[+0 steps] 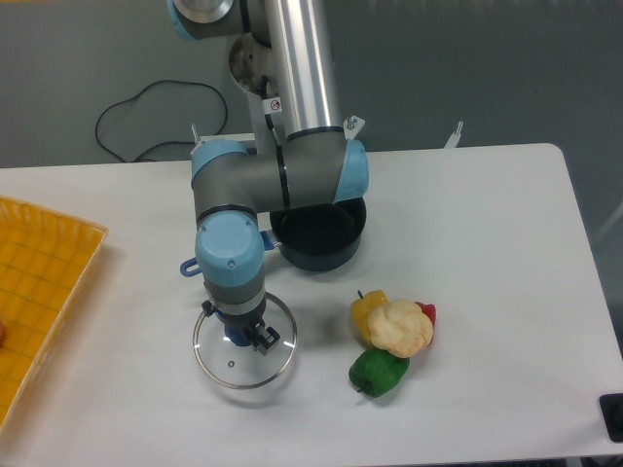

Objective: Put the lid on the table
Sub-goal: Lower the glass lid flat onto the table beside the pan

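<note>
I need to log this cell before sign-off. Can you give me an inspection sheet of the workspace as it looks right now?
Surface: white table, no spills seen.
Job's things: glass lid with blue knob, low over or on the table in front of the pot; contact cannot be told.
Clutter: dark blue pot, open; toy vegetables in a cluster right of the lid; yellow tray at the left edge.
Grippers: gripper at the lid's knob, pointing down; grip cannot be told.
Cables: black cable looped behind the table.
Surroundings: grey wall; dark object at the right edge.
</note>
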Motion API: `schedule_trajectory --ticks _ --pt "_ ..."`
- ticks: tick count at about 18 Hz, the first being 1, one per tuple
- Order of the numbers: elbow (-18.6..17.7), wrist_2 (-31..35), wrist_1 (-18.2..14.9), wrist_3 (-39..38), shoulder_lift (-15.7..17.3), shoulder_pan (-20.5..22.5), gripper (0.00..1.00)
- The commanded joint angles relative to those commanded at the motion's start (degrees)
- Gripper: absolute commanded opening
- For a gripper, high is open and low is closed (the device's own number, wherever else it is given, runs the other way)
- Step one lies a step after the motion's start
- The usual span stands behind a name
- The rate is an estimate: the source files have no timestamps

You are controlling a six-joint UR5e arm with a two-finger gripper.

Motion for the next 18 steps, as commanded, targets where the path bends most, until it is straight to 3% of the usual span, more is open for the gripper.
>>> schedule_trajectory --ticks 18 --pt "-0.26 0.35 1.85 -1.14 -1.93 -0.79 0.44"
